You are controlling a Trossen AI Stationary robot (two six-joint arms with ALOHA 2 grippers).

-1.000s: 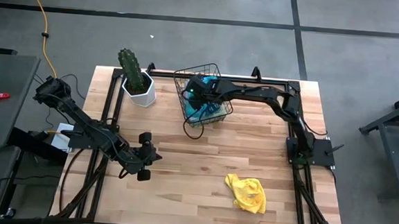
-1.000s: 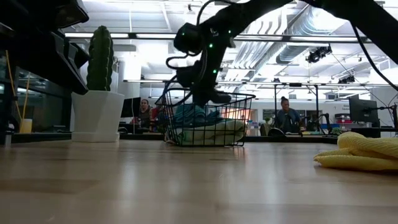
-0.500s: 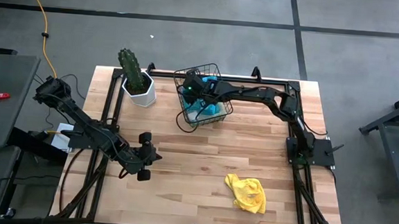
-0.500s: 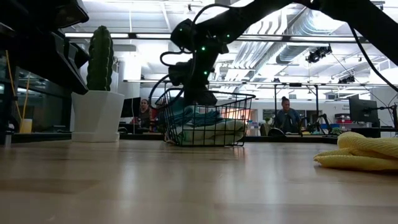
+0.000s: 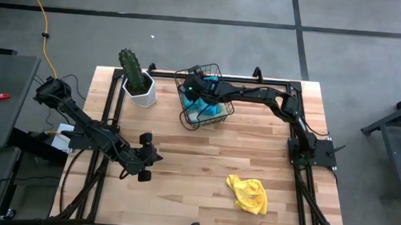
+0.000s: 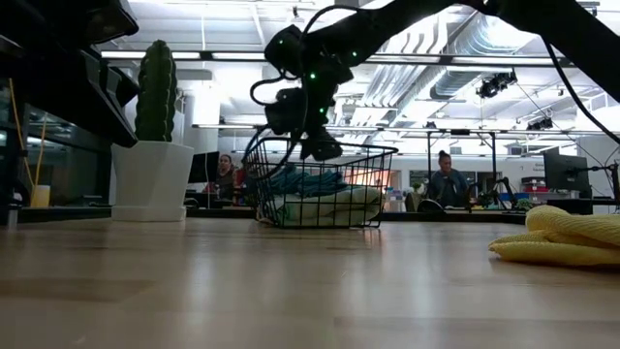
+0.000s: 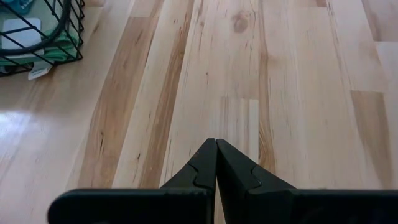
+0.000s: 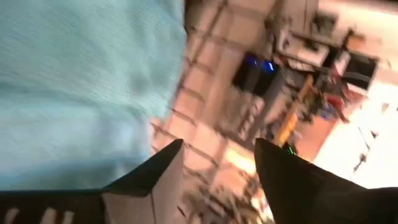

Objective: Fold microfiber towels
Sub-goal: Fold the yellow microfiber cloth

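A black wire basket (image 5: 186,118) at the table's far middle holds bunched microfiber towels, a teal-blue one (image 6: 300,179) on top of a light green one (image 6: 334,204). My right gripper (image 6: 318,147) hangs open just above the basket's rim. In its wrist view the teal-blue towel (image 8: 74,81) fills the space beside the open fingers of my right gripper (image 8: 217,146), with nothing between them. A crumpled yellow towel (image 5: 248,194) lies on the table at the near right. My left gripper (image 7: 216,142) is shut and holds nothing, above bare wood at the table's left (image 5: 152,155).
A cactus in a white pot (image 5: 138,81) stands at the far left, close to the basket. A black frame rail (image 5: 258,80) runs along the far edge. Bare wood lies between the basket and the yellow towel. People sit in the room behind the table (image 6: 448,179).
My right gripper has opened, tipped its fingers upward and come up from among the towels in the basket to just above the rim. The basket has stayed where it was.
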